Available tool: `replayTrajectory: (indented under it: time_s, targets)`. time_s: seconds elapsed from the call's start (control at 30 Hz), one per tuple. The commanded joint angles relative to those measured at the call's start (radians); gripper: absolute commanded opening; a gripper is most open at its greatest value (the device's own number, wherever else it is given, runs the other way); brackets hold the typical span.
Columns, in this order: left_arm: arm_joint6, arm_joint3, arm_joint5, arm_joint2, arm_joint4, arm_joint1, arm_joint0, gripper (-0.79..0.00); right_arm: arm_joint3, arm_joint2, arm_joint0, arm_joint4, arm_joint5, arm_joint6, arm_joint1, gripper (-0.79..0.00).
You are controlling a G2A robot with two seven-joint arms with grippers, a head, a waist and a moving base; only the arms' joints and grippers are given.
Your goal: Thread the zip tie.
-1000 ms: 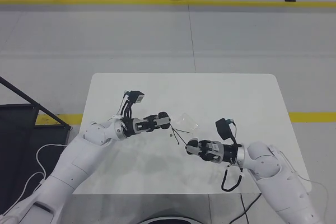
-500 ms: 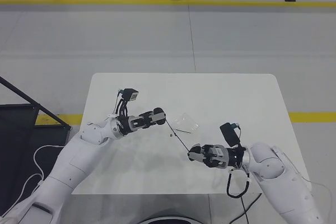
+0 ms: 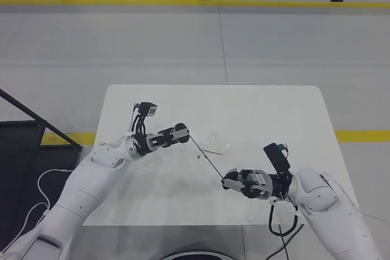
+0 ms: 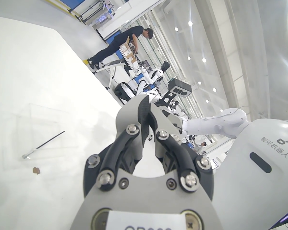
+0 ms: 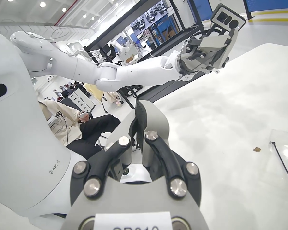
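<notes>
Two thin black zip ties [image 3: 207, 156], joined midway, run straight and taut between my two grippers above the white table [image 3: 279, 110]. My left gripper [image 3: 184, 134] is shut on their far end, the finger pads pressed together in the left wrist view [image 4: 147, 111]. My right gripper [image 3: 227, 181] is shut on the near end. In the right wrist view a short black strand rises from its closed fingertips [image 5: 138, 107]. A third black zip tie [image 4: 48, 141] lies flat on a clear plastic bag [image 3: 216, 140] on the table between the arms, also seen as zip tie [image 5: 282, 161].
A small brown scrap [image 4: 36, 169] lies on the table beside the bag, also visible as a scrap [image 5: 256, 149]. A black frame with dark cloth [image 3: 13, 149] stands off the table's left side. Bare table surface extends to the right and far side.
Both grippers have drawn apart, the left toward the far left, the right toward the near right. The two zip ties between them have gone from overlapping to one straight line.
</notes>
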Motion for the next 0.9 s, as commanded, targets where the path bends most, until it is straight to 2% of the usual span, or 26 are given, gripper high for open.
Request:
replayTrajectory:
  time_s: [0.0, 0.33, 0.5, 0.6, 0.63, 0.67, 0.8, 0.87]
  targets:
    - [-0.001, 0.001, 0.0, -0.002, 0.0, -0.001, 0.0, -0.785, -0.003, 0.0, -0.001, 0.007, 0.0, 0.0, 0.005, -0.785]
    - [-0.005, 0.001, 0.005, -0.009, 0.004, -0.003, 0.002, -0.785, 0.015, -0.012, 0.01, 0.001, 0.0, 0.0, 0.019, -0.785]
    - [-0.002, 0.0, 0.002, -0.017, 0.002, -0.003, 0.003, -0.785, 0.05, -0.001, 0.017, -0.065, 0.0, -0.013, 0.02, -0.785]
    - [0.008, 0.009, -0.008, -0.031, 0.014, -0.001, 0.004, -0.462, 0.072, 0.036, 0.01, -0.204, 0.011, -0.075, 0.018, -0.785]
    - [0.011, 0.01, -0.011, -0.036, 0.019, -0.001, 0.006, -0.271, 0.06, 0.045, 0.004, -0.269, 0.038, -0.102, 0.016, -0.785]
    - [0.012, 0.01, -0.011, -0.04, 0.022, 0.0, 0.007, 0.0, 0.041, 0.052, -0.005, -0.337, 0.072, -0.129, 0.014, -0.785]
    - [0.011, 0.003, -0.003, -0.056, 0.024, 0.002, 0.019, 0.0, -0.069, 0.05, -0.051, -0.634, 0.26, -0.207, 0.006, -0.785]
    - [0.01, 0.001, -0.002, -0.058, 0.023, 0.003, 0.021, 0.0, -0.099, 0.036, -0.064, -0.69, 0.328, -0.24, 0.001, -0.785]
